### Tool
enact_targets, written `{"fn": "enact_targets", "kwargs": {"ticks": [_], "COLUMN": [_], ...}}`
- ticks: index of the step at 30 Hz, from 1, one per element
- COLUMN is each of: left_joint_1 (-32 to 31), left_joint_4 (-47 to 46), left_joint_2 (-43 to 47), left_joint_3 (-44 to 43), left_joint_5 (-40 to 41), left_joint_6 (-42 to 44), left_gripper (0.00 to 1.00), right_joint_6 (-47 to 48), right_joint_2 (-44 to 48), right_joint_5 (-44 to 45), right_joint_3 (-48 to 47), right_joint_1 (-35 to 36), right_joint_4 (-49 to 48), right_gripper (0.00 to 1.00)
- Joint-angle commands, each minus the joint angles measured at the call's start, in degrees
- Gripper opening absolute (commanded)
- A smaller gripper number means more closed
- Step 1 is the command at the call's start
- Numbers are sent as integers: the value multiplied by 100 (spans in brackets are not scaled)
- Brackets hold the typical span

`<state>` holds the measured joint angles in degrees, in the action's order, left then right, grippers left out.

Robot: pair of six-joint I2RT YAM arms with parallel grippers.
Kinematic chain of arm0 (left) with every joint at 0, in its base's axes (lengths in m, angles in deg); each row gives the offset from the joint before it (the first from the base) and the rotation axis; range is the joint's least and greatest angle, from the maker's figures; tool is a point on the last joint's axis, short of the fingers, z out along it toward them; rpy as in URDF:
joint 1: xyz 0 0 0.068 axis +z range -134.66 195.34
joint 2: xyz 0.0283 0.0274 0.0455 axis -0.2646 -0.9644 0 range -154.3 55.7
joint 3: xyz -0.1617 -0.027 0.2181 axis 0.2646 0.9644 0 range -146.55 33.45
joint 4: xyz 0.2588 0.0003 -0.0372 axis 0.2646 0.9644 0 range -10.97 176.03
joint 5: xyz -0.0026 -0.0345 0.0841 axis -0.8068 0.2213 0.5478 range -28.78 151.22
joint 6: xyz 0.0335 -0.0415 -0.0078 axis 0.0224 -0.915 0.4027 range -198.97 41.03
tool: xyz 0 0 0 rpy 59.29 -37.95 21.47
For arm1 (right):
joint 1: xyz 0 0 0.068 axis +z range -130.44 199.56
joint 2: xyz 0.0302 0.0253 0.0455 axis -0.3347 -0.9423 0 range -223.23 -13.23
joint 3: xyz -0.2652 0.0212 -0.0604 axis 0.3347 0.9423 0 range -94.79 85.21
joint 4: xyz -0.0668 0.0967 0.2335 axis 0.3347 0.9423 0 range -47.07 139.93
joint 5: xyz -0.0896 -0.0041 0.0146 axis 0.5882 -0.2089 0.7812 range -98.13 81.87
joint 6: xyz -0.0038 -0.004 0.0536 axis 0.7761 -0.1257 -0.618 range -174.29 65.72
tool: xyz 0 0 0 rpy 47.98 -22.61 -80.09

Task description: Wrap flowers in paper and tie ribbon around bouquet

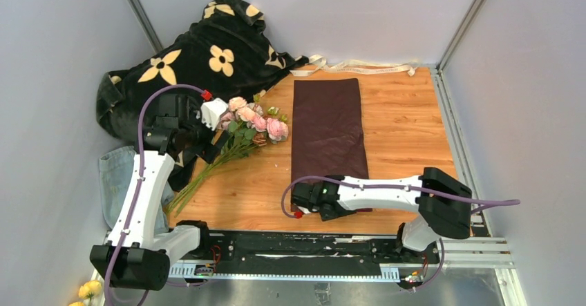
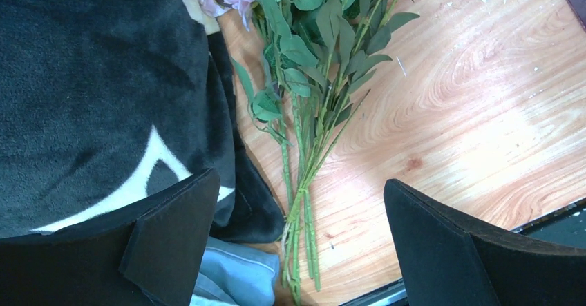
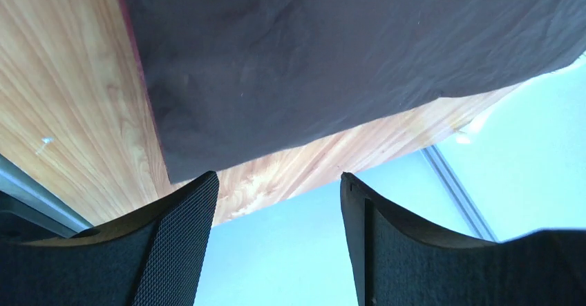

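The flowers (image 1: 254,121), pink and cream roses with green leaves, lie on the wooden table at the left, their long stems (image 2: 304,182) running toward the near edge. My left gripper (image 1: 206,150) hovers over the stems, and in the left wrist view it (image 2: 298,182) stands wide open, a finger on each side, touching nothing. The dark maroon paper (image 1: 327,126) lies flat in the middle. My right gripper (image 1: 295,199) sits just off its near right corner, open (image 3: 276,176) and empty. The cream ribbon (image 1: 359,66) lies along the back edge.
A black blanket (image 1: 186,64) with cream flower prints is heaped at the back left, reaching beside the stems (image 2: 104,99). Blue denim cloth (image 1: 114,182) lies at the near left. A yellow flower (image 1: 88,290) sits below the table edge. Grey walls enclose three sides.
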<state>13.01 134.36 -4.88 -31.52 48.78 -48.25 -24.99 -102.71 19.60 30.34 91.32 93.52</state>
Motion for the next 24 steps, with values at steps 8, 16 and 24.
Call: {"fn": "enact_targets", "kwargs": {"ticks": [8, 16, 24], "left_joint_1": [17, 14, 15], "left_joint_4": [92, 88, 84], "left_joint_2": [-14, -50, -52], "left_joint_3": [20, 0, -11], "left_joint_5": [-162, -221, -254], "left_joint_6": [94, 74, 74], "left_gripper": [100, 100, 100], "right_joint_6": [-25, 63, 406], "right_joint_2": [504, 216, 190], "right_joint_5": [21, -35, 601], "right_joint_3": [598, 871, 1251], "right_joint_1": [717, 1145, 1138], "right_joint_4": [544, -87, -820], "right_gripper": [70, 70, 70]}}
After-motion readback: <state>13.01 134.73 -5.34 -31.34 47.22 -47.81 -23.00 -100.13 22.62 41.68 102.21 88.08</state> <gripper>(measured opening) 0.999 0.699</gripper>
